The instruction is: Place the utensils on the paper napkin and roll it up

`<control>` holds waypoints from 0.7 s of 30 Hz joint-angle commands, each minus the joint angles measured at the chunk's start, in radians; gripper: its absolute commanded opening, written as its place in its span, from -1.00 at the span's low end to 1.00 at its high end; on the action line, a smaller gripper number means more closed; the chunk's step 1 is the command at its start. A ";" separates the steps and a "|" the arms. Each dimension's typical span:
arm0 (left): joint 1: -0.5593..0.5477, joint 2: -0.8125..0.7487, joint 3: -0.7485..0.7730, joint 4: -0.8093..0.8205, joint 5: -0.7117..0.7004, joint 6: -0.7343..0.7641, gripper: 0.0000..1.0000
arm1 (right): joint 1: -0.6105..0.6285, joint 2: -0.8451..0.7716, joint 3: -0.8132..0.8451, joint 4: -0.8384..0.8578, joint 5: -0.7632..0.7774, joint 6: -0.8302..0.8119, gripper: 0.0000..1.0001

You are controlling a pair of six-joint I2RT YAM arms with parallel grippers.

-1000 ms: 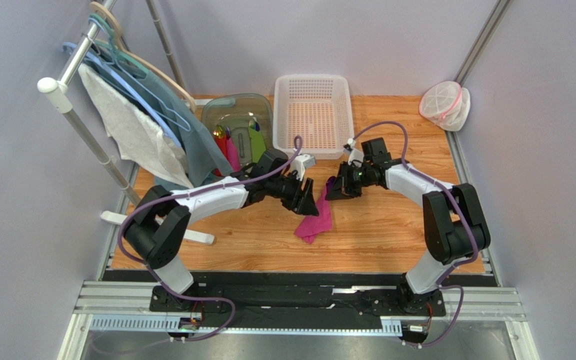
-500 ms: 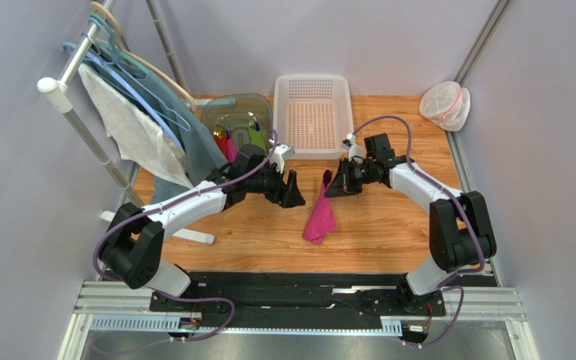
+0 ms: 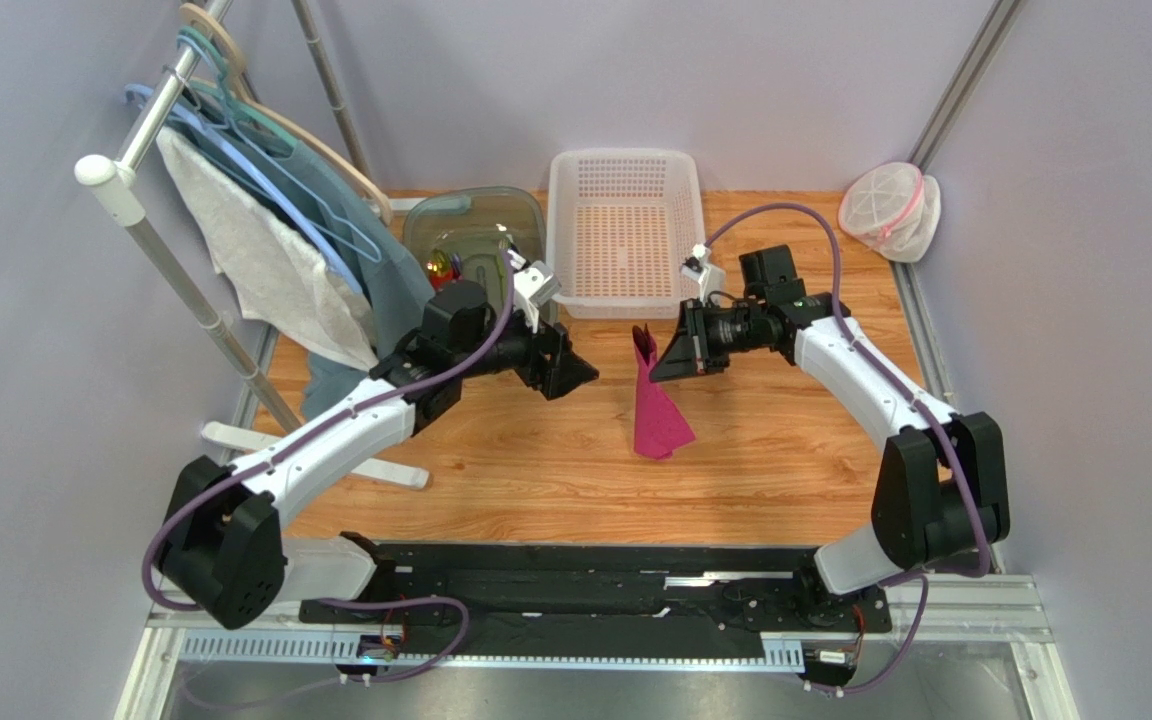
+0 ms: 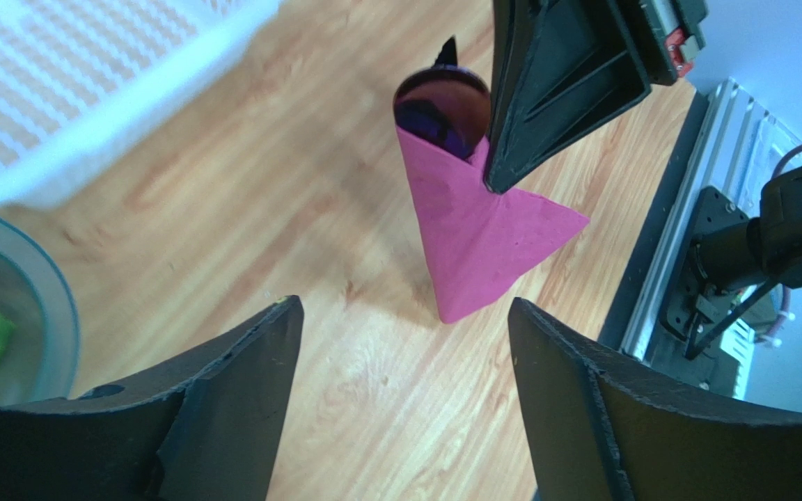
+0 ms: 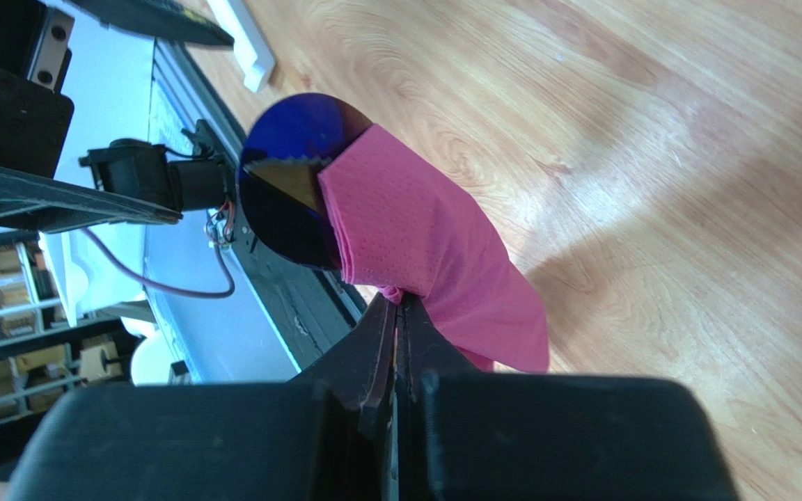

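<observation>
One magenta-pink paper napkin (image 3: 659, 408) (image 4: 478, 235) (image 5: 426, 245), thin and faintly dimpled, is rolled into a loose cone. It hangs tilted over the wood-grain surface (image 3: 793, 450), and I cannot tell whether its lower corner touches the boards. Two utensils sit inside it. The glossy round bowl of one dark purple plastic spoon (image 4: 440, 110) (image 5: 301, 130) fills the cone's open mouth. The pointed tip of one black plastic knife (image 4: 445, 50) pokes out behind the bowl. The right jaws, matte black wedges, are clenched on a fold at the cone's side. The left jaws are released, spread wide with nothing between them, facing the cone and well apart from it. At the far edge stands one white lattice plastic basket (image 3: 627, 225). Beside it is one smoky translucent tub (image 3: 455, 225) holding chunky green and pink pieces.
</observation>
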 commanded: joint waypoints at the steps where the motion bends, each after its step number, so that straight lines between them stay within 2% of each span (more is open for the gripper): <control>1: 0.007 -0.102 -0.048 0.160 0.055 0.132 0.67 | 0.011 -0.076 0.103 -0.076 -0.096 -0.107 -1.00; 5: 0.035 -0.118 -0.040 0.076 0.140 0.166 0.64 | 0.019 -0.099 0.169 -0.173 -0.121 -0.166 -1.00; 7: 0.061 -0.133 -0.069 0.116 0.280 0.165 0.65 | 0.030 -0.114 0.212 -0.208 -0.139 -0.224 -1.00; 11: 0.061 -0.141 -0.098 0.196 0.349 0.204 0.65 | 0.050 -0.148 0.264 -0.294 -0.168 -0.294 -1.00; 14: 0.061 -0.110 -0.072 0.220 0.468 0.247 0.65 | 0.074 -0.178 0.299 -0.337 -0.170 -0.345 -1.00; 15: 0.061 -0.098 -0.060 0.238 0.534 0.235 0.76 | 0.080 -0.186 0.307 -0.345 -0.167 -0.354 -1.00; 16: 0.059 -0.078 -0.057 0.260 0.547 0.223 0.77 | 0.092 -0.194 0.319 -0.348 -0.167 -0.360 -1.00; 17: 0.058 -0.067 -0.055 0.313 0.553 0.149 0.78 | 0.099 -0.202 0.324 -0.357 -0.165 -0.368 -1.00; 21: 0.035 -0.031 -0.052 0.424 0.560 0.086 0.78 | 0.131 -0.237 0.353 -0.362 -0.155 -0.390 -1.00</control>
